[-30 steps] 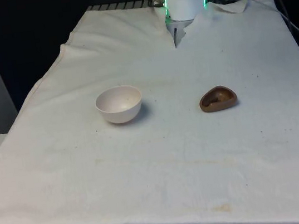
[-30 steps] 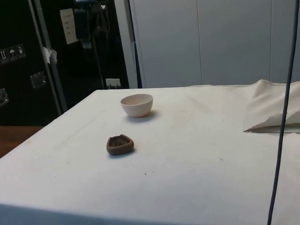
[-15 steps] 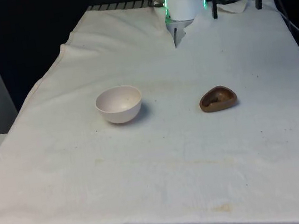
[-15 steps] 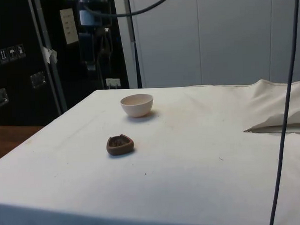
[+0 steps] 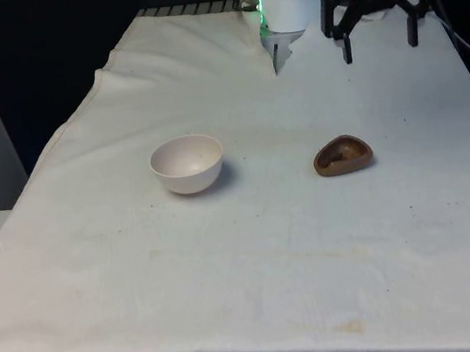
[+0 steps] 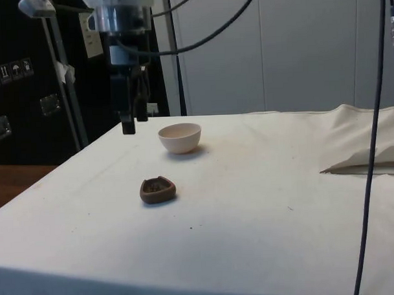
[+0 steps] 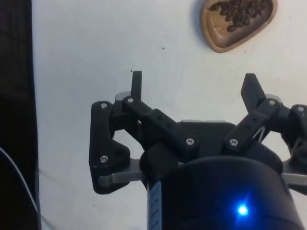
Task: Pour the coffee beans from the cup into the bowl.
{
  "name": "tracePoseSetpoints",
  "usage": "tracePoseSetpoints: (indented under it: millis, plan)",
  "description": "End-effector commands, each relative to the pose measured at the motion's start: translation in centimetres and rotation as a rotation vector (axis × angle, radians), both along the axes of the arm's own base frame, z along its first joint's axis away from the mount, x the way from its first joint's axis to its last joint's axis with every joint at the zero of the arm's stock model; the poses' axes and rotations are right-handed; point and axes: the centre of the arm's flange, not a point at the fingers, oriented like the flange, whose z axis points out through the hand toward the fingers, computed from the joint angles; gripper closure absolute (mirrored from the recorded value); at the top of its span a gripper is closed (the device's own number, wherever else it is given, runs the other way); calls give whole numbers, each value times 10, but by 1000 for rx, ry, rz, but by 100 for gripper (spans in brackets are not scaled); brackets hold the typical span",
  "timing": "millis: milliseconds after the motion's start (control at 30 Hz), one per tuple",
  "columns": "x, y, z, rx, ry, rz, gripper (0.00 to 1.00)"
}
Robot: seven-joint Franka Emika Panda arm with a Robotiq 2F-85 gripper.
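A small brown cup (image 5: 343, 155) (image 6: 158, 189) (image 7: 238, 21) holding coffee beans sits on the white cloth toward the front view's right. A pale pink bowl (image 5: 187, 163) (image 6: 180, 137), with nothing in it, stands to the front view's left of the cup. My black gripper (image 5: 379, 41) (image 6: 134, 120) (image 7: 194, 86) hangs open in the air beyond the cup, nearer the robot's end of the table, with nothing between its fingers. It is well above the cloth and apart from both cup and bowl.
The cloth bunches into a fold (image 5: 274, 51) (image 6: 365, 154) near the robot base. The table edge (image 5: 76, 120) drops off at the front view's left. A dark cable (image 6: 372, 148) hangs down in the side view's right.
The gripper has come down from above into view, lowering toward the table behind the cup. Cup and bowl have not moved.
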Motion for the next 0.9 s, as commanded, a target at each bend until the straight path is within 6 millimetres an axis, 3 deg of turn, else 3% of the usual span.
tracePoseSetpoints:
  millis: [0, 467, 867]
  plan:
    - [0, 2, -5, 12, -5, 7, 0]
    - [-1, 0, -34, -3, 29, 50, 0]
    - [-1, 2, -73, -47, 39, 102, 0]
